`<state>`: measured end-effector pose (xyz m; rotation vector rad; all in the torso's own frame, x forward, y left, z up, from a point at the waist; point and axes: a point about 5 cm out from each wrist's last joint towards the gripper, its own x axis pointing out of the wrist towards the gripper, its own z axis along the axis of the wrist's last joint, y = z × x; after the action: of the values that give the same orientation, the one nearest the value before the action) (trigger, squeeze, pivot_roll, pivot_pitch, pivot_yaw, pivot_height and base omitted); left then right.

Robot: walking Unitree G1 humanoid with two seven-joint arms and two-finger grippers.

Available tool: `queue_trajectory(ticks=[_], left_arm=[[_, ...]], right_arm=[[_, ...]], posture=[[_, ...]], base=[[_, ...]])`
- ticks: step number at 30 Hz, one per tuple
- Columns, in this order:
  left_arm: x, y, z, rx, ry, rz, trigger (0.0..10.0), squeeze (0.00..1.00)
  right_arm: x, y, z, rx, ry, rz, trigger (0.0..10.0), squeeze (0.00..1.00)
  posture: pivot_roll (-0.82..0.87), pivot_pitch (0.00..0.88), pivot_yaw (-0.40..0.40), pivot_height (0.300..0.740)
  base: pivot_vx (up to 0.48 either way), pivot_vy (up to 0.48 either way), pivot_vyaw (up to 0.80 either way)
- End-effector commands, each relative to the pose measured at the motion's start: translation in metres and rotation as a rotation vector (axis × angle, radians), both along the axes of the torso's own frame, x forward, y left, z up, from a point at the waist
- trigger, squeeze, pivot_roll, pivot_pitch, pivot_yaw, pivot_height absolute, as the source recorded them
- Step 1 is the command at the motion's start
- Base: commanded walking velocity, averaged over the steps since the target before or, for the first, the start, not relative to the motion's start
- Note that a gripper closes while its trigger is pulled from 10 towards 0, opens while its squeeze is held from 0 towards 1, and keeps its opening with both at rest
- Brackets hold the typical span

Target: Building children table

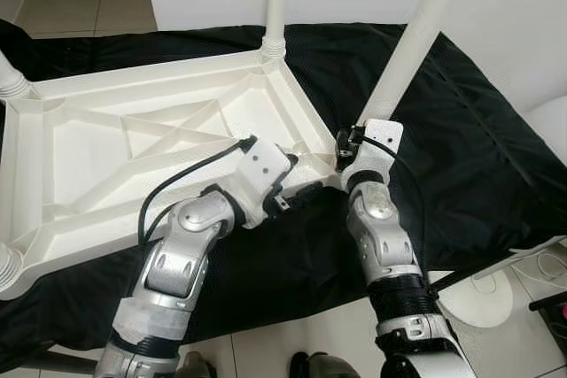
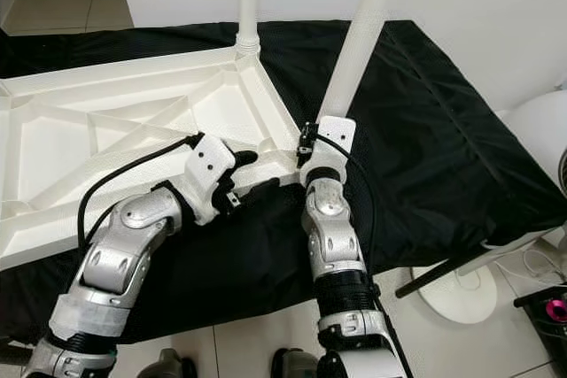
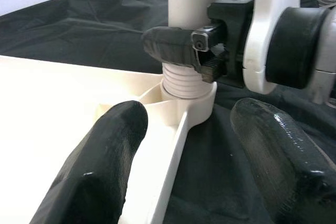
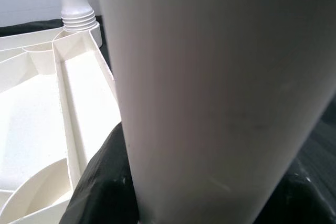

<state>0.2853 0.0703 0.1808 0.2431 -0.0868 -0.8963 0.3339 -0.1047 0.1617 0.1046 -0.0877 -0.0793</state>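
Now the white children's table top (image 1: 133, 143) lies upside down on a black cloth (image 1: 461, 157) over the desk. The right hand (image 3: 202, 51) is clamped on a white table leg (image 1: 416, 37) that stands in the near corner socket. The left hand (image 3: 189, 166) is spread apart around the table's rim, just beside that corner.

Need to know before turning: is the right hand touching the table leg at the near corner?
Touching. In the left wrist view, the right hand clamps its black fingers around the table leg just above the threads.
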Motion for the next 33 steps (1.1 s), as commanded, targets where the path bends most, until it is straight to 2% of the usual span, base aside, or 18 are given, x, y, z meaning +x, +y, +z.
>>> queue_trajectory(ticks=[1, 2, 3, 4, 5, 8, 13, 14, 15, 17, 20, 24, 28, 30, 32, 33], left_arm=[[0.004, 0.004, 0.0, -0.016, -0.014, 0.085, 10.0, 0.0], [0.004, 0.004, 0.001, -0.016, -0.015, 0.083, 10.0, 0.0], [0.005, 0.004, 0.001, -0.018, -0.015, 0.081, 10.0, 0.0], [0.005, 0.004, 0.001, -0.018, -0.015, 0.081, 10.0, 0.0], [0.005, 0.005, 0.001, -0.023, -0.013, 0.077, 10.0, 0.0], [0.005, 0.005, 0.001, -0.027, -0.008, 0.073, 10.0, 0.0], [0.004, 0.004, 0.0, -0.026, -0.005, 0.072, 10.0, 0.0], [0.003, 0.002, 0.0, -0.025, -0.003, 0.071, 10.0, 0.0], [0.003, 0.002, 0.0, -0.025, -0.003, 0.071, 10.0, 0.0], [0.002, 0.0, -0.001, -0.025, -0.001, 0.07, 10.0, 0.0], [0.002, -0.001, -0.001, -0.022, 0.001, 0.069, 10.0, 0.0], [0.002, -0.005, -0.002, -0.007, 0.007, 0.07, 10.0, 0.0], [0.002, -0.007, -0.002, -0.003, 0.013, 0.071, 10.0, 0.0], [0.003, -0.008, -0.002, -0.004, 0.017, 0.07, 10.0, 0.0], [0.003, -0.009, -0.002, -0.005, 0.018, 0.07, 10.0, 0.0], [0.003, -0.01, -0.001, -0.008, 0.017, 0.069, 10.0, 0.0]], right_arm=[[-0.004, 0.002, -0.017, -0.003, 0.082, 0.005, 10.0, 0.0], [-0.004, -0.001, -0.016, 0.005, 0.074, 0.004, 10.0, 0.0], [-0.004, -0.003, -0.014, 0.007, 0.059, 0.004, 10.0, 0.29], [-0.004, -0.003, -0.014, 0.007, 0.059, 0.004, 10.0, 0.29], [-0.005, -0.005, -0.011, 0.011, 0.034, 0.007, 10.0, 1.0], [-0.006, -0.007, -0.007, 0.003, 0.002, 0.011, 10.0, 1.0], [-0.009, -0.012, 0.001, -0.037, -0.093, 0.128, 10.0, 1.0], [-0.008, -0.023, 0.001, -0.08, -0.107, 0.205, 10.0, 0.0], [-0.008, -0.023, 0.001, -0.08, -0.107, 0.205, 10.0, 0.0], [-0.005, -0.037, 0.001, -0.118, -0.11, 0.247, 10.0, 0.0], [-0.004, -0.041, 0.002, -0.134, -0.107, 0.289, 10.0, 0.0], [0.005, -0.056, 0.006, -0.229, -0.09, 0.438, 10.0, 0.0], [0.009, -0.058, 0.006, -0.28, -0.076, 0.535, 10.0, 0.0], [0.01, -0.057, 0.004, -0.348, -0.06, 0.674, 10.0, 0.0], [0.011, -0.057, 0.003, -0.37, -0.046, 0.721, 10.0, 0.0], [0.016, -0.058, 0.003, -0.42, -0.025, 0.772, 10.0, 0.0]], posture=[[-0.06, 0.061, -0.057, 0.74], [-0.06, 0.061, -0.059, 0.74], [-0.06, 0.063, -0.059, 0.74], [-0.06, 0.063, -0.059, 0.74], [-0.06, 0.064, -0.059, 0.74], [-0.06, 0.064, -0.059, 0.74], [-0.06, 0.071, -0.058, 0.74], [-0.06, 0.076, -0.055, 0.74], [-0.06, 0.076, -0.055, 0.74], [-0.06, 0.079, -0.051, 0.74], [-0.06, 0.084, -0.049, 0.74], [-0.07, 0.094, -0.039, 0.74], [-0.07, 0.097, -0.032, 0.74], [-0.07, 0.099, -0.028, 0.74], [-0.07, 0.098, -0.028, 0.74], [-0.07, 0.099, -0.027, 0.74]], base=[[0.0, 0.0, 0.0], [0.0, 0.0, 0.0], [0.0, 0.0, 0.0], [0.0, 0.0, 0.0], [0.0, 0.0, 0.0], [0.0, 0.0, 0.0], [0.0, 0.0, 0.0], [0.0, 0.0, 0.0], [0.0, 0.0, 0.0], [0.0, 0.0, 0.0], [0.0, 0.0, 0.0], [0.0, 0.0, 0.0], [0.0, 0.0, 0.0], [0.0, 0.0, 0.0], [0.0, 0.0, 0.0], [0.0, 0.0, 0.0]])
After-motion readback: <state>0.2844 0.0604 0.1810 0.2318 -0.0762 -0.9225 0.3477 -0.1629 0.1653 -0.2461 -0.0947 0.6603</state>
